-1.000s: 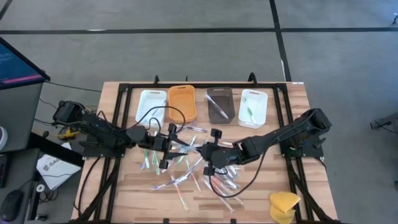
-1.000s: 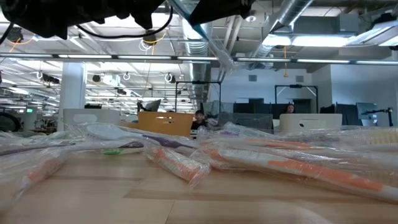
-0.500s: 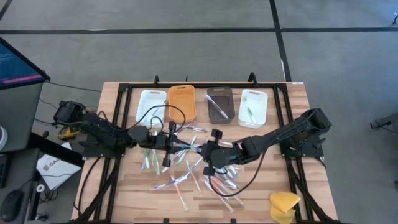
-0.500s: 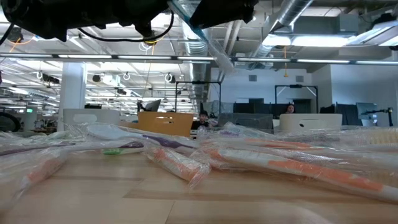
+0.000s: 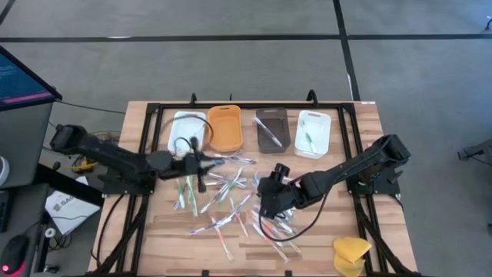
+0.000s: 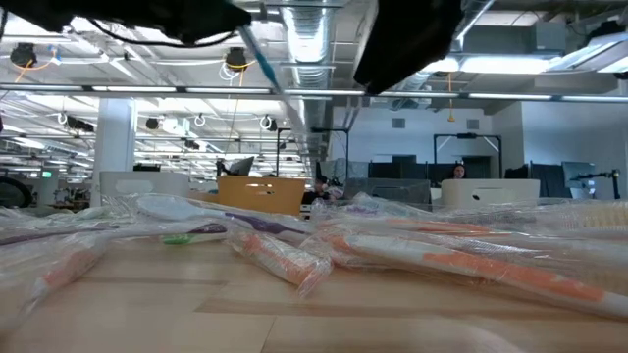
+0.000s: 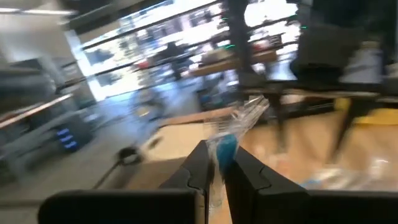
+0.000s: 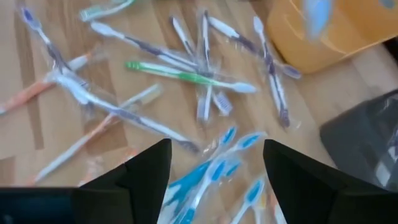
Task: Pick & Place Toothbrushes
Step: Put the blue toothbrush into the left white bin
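Observation:
Many wrapped toothbrushes (image 5: 231, 196) lie loose on the wooden table's middle; they also show in the right wrist view (image 8: 186, 74) and the low view (image 6: 392, 250). My left gripper (image 5: 204, 160) hangs level near the orange tray, shut on one blue toothbrush (image 7: 231, 144) in a clear wrapper, which the low view shows as a thin slanting stick (image 6: 263, 67). My right gripper (image 5: 265, 203) hangs open above the pile and slants down, its fingers (image 8: 149, 171) standing either side of several blue toothbrushes (image 8: 217, 168) without touching them. My left gripper pinches the wrapped blue toothbrush between its two fingers, at a blue stretch of it (image 7: 225, 152). The fingers lie level. The toothbrush runs on past the fingertips, its wrapper end (image 7: 255, 109) free. It is lifted clear of the table.
Along the far edge stand a white tray (image 5: 187, 129), an orange tray (image 5: 225, 128), a brown tray (image 5: 271, 129) and another white tray (image 5: 312, 132). A yellow sponge-like lump (image 5: 351, 252) sits at the near right corner. A black frame (image 5: 146, 154) rims the table.
My left gripper has drawn back toward the table's left and far side, risen and tipped up to level, taking the blue toothbrush along and away from my right gripper. My right gripper has gone a little toward the near edge and tipped downward over the pile.

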Robot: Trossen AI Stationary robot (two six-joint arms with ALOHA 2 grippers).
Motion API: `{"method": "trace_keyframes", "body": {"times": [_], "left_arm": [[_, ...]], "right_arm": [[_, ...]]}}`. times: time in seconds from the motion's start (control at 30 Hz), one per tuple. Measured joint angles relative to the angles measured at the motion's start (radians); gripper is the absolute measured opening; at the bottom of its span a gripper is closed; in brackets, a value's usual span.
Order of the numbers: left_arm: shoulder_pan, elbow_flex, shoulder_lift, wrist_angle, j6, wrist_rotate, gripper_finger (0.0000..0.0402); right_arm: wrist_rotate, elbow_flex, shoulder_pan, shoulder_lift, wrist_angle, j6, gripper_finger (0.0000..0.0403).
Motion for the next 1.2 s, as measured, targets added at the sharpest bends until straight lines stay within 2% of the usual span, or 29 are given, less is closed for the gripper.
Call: {"method": "trace_keyframes", "body": {"times": [0.13, 0.23, 0.33, 0.47, 0.67, 0.77, 0.87, 0.97, 1.07, 1.2], "left_arm": [[0.004, 0.0, -0.147, -0.122, 0.021, -0.118, 0.0017], [0.025, 0.0, -0.223, -0.152, 0.081, -0.218, 0.0017], [0.058, 0.003, -0.252, -0.166, 0.099, -0.244, 0.0018], [0.112, 0.071, -0.233, -0.378, 0.096, -0.246, 0.0017], [0.188, 0.22, -0.131, -0.68, 0.096, -0.368, 0.0021], [0.216, 0.317, -0.089, -0.832, 0.066, -0.38, 0.0019], [0.234, 0.438, -0.05, -1.004, -0.025, -0.354, 0.0019], [0.259, 0.567, -0.012, -1.217, -0.173, -0.284, 0.0019], [0.304, 0.683, 0.028, -1.43, -0.298, -0.157, 0.0019], [0.399, 0.772, 0.073, -1.618, -0.348, 0.021, 0.0019]], "right_arm": [[0.001, 0.0, 0.036, 0.0, -0.001, 0.006, 0.0249], [0.001, 0.0, 0.054, 0.0, -0.01, 0.006, 0.0249], [0.002, 0.0, 0.065, 0.0, -0.054, 0.011, 0.0249], [0.003, 0.0, 0.068, 0.0, -0.153, 0.07, 0.0249], [0.006, 0.0, 0.068, 0.0, -0.287, 0.182, 0.0249], [0.007, 0.0, 0.066, 0.0, -0.297, 0.193, 0.0249], [0.007, 0.0, 0.066, 0.0, -0.296, 0.193, 0.0249], [0.007, 0.0, 0.066, 0.0, -0.296, 0.193, 0.0249], [0.007, 0.0, 0.066, 0.0, -0.294, 0.195, 0.0249], [0.007, 0.0, 0.066, 0.0, -0.291, 0.195, 0.0249]]}}
